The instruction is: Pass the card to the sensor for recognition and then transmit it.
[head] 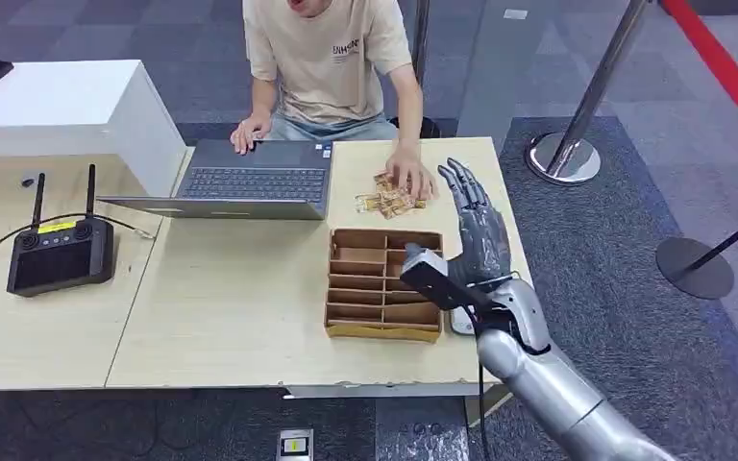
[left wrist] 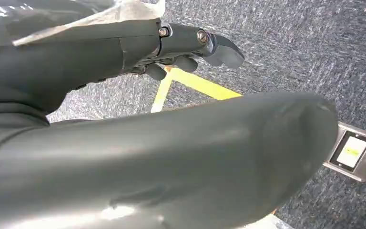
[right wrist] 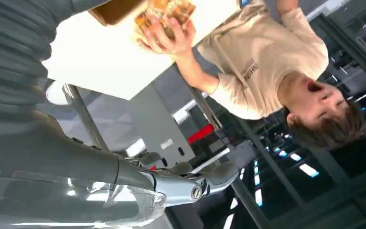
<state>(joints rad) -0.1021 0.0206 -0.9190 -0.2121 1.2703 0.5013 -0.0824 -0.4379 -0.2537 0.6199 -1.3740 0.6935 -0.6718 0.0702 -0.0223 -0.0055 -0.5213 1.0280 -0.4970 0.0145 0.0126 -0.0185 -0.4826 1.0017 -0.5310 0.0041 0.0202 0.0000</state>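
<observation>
Head view, right hand: the robot's grey many-fingered right hand is raised over the right edge of the pale wooden table, fingers straight and spread, holding nothing.
Head view, cards: a small heap of orange-patterned cards lies on the table between the open grey laptop and the right hand, just beyond the brown cardboard divided tray; the seated person's hand rests on the heap.
Head view, sensor: a small white device lies just beside the tray's right side, partly hidden by the wrist; I cannot tell whether it is the sensor.
Head view, rest: a black remote controller with two antennas sits at the table's left, well apart from the tray.
Left wrist view, left hand: the left hand hangs over grey carpet marked with yellow tape; its fingers are open and extended with nothing in them.
Right wrist view, right hand: the fingers extend straight in open air, empty.
Right wrist view, cards: the person's hand covers the cards on the tabletop, apart from the robot's hand.
</observation>
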